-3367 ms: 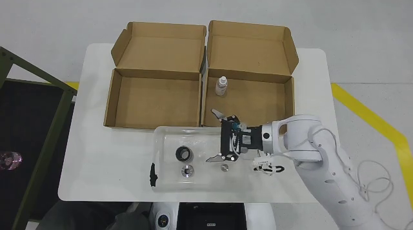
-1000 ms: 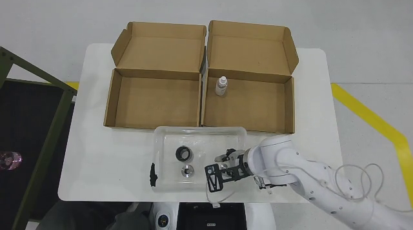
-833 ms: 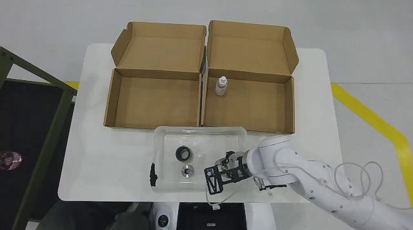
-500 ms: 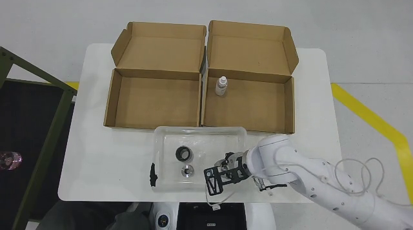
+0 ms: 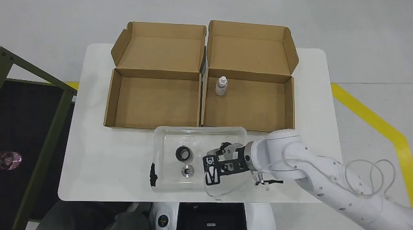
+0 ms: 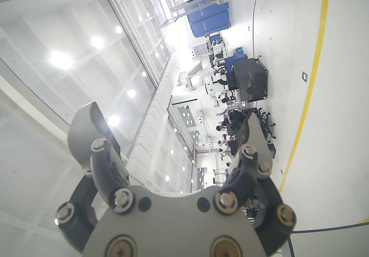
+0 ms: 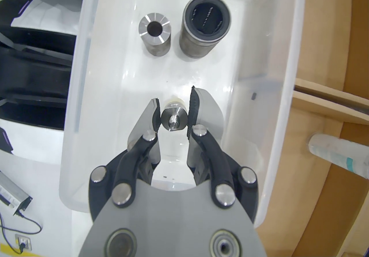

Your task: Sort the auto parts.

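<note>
your right gripper (image 7: 173, 109) is raised above the clear bin (image 7: 297, 39), over the middle of its floor. its fingers (image 7: 192, 108) are clenched on a small steel pin (image 7: 172, 120). the pads sit against both sides of the pin, which has its end facing the wrist camera.

just beyond the fingertips, two more parts stand side by side on the bin floor. one is a bearing (image 7: 205, 29) with a black bore. the other is a smaller sleeve (image 7: 154, 35) with a slotted face. they stand close together but apart, and neither touches the gripper.

from the top view, the bin lies on the table (image 5: 97, 152) at its near edge, right in front of two open cardboard boxes. the bearing and sleeve are in the bin's left half, and your right arm comes in from the right. the left box (image 5: 155, 104) and the right box (image 5: 258, 107) stand side by side with their flaps up at the back. a white bottle (image 5: 221, 86) stands in the right box near its back left corner. a small black piece (image 5: 153, 175) sits on the table against the bin's left end.

your left gripper (image 6: 168, 120) points out across the hall. its fingers are spread wide and hold nothing.
</note>
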Controlling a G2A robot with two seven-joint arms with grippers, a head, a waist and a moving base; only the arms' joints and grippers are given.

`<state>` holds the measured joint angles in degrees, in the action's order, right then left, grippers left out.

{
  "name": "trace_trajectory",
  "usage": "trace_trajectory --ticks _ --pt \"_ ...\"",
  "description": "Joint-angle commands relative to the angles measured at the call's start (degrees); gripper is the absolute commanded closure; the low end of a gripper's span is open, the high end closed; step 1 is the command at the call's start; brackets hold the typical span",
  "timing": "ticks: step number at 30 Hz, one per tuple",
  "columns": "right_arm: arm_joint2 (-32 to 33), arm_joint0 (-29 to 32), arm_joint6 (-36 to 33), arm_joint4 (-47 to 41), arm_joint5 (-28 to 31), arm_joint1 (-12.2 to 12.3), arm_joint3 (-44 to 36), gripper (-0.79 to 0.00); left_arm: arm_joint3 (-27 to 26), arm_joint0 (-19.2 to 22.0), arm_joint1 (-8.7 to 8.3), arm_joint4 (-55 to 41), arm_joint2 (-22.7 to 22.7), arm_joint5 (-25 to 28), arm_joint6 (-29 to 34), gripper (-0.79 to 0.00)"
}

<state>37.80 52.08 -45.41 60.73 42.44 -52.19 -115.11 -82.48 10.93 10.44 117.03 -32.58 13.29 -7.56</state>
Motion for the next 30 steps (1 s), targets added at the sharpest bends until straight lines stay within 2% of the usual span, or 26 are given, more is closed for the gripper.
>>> trace_trajectory --ticks 1,17,30 --pt "1.1 0.8 2.3 1.0 -0.7 0.2 0.0 0.0 0.0 0.0 0.0 0.0 0.0 0.0 0.0 -0.785" --pt "10.2 6.2 14.9 6.1 -4.4 1.6 -0.8 0.0 0.0 0.0 0.0 0.0 0.0 0.0 0.0 -0.785" --pt "14.3 5.3 20.1 8.1 -6.5 1.2 2.6 0.0 0.0 0.0 0.0 0.0 0.0 0.0 0.0 -0.785"
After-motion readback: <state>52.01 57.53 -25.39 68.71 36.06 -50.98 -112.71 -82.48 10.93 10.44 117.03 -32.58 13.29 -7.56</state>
